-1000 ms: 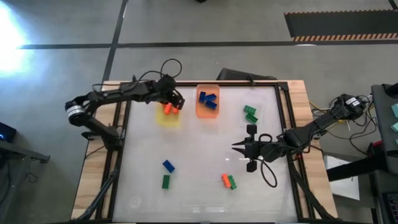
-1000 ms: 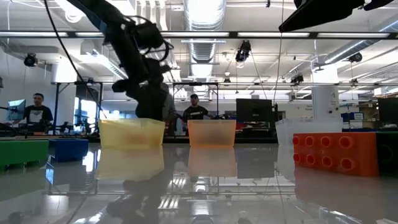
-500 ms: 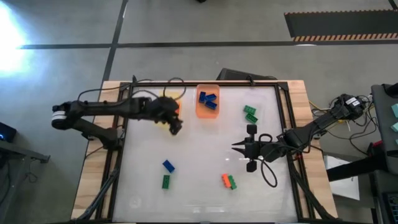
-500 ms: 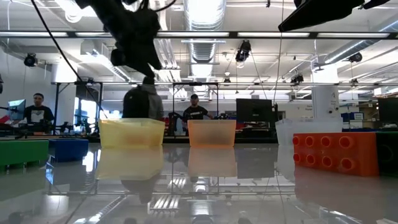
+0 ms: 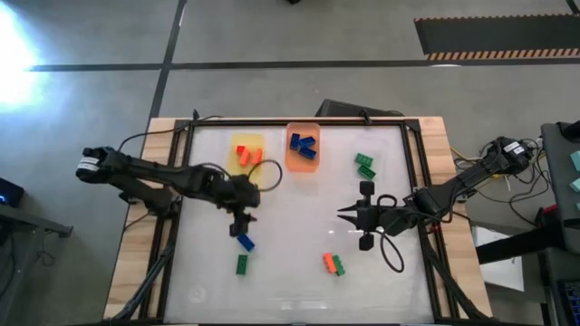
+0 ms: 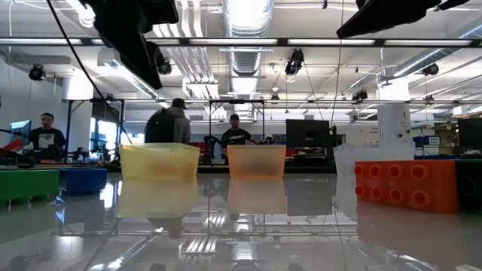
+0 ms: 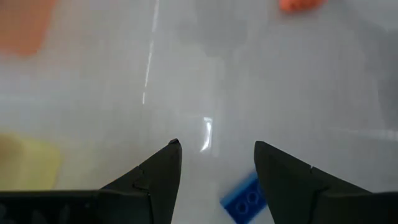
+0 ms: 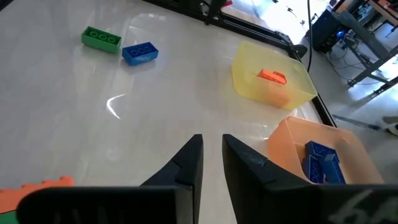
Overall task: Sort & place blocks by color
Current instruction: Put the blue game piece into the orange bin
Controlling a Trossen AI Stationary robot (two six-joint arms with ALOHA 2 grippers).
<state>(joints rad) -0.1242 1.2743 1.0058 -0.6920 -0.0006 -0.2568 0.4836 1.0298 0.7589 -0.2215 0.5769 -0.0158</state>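
Open table [image 5: 290, 208] lies between left gripper [image 5: 239, 224] and blue block [image 5: 246, 242].

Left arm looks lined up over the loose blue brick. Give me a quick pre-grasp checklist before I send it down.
1. Left end effector open: ok.
2. Left end effector empty: ok.
3. Small blue studded plastic brick directly between the fingers: not ok, it sits off toward one finger.
4. Green studded brick apart from the blue one: ok.
5. Translucent orange tray holding blue bricks reachable without obstruction: ok.
6. Right end effector parked clear, near shut: ok.
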